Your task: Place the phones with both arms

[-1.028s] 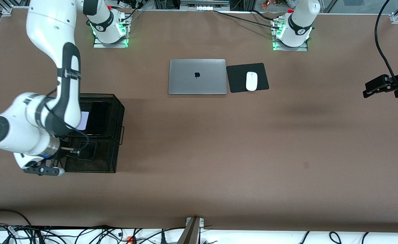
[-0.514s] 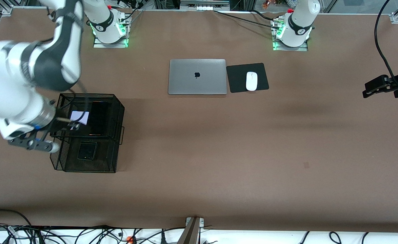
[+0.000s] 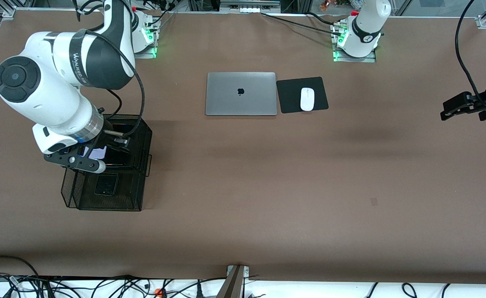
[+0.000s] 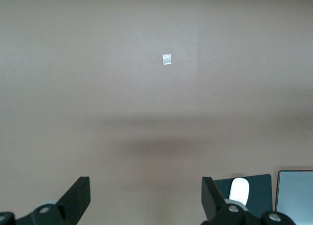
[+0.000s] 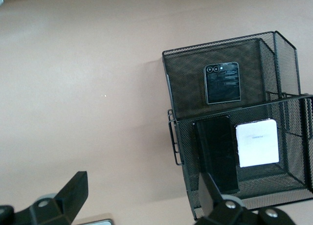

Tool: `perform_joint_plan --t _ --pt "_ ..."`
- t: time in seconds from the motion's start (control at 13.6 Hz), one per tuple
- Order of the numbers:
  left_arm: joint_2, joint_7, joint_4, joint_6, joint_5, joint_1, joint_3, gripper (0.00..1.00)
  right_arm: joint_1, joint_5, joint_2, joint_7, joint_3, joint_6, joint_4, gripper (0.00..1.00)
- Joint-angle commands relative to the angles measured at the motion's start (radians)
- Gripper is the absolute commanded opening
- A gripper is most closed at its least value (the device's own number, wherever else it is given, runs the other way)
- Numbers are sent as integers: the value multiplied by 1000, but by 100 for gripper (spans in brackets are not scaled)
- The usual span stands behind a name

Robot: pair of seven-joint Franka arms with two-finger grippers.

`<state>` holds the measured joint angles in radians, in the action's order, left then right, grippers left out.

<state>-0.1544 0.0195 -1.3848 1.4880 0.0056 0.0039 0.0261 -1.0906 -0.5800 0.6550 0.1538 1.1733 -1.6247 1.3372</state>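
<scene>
Now you see all three phones in the black mesh basket (image 3: 141,136) at the right arm's end of the worktop (image 3: 268,174). The small black phone (image 3: 106,184) lies in the lower tier, nearer the front camera. The long black phone (image 5: 216,151) and the lavender phone (image 5: 257,143) lie side by side in the upper tier. Your right tool (image 3: 86,159) hangs over the basket, released and empty. Your left tool (image 3: 468,107) waits over bare worktop at the left arm's end, fingers spread, holding nothing.
</scene>
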Motion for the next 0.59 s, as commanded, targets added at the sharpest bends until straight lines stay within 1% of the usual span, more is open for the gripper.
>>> perform_joint_plan --t 0.0,0.22,0.51 --pt "7 10 3 5 -27 -4 5 100 -8 -18 -34 -132 32 -12 59 100" --pt "9 0 3 3 -27 -5 -2 100 12 -26 -38 -137 57 -4 56 100" --pt "10 -1 3 3 -27 -5 -2 100 37 -92 -38 -138 77 -3 51 100"
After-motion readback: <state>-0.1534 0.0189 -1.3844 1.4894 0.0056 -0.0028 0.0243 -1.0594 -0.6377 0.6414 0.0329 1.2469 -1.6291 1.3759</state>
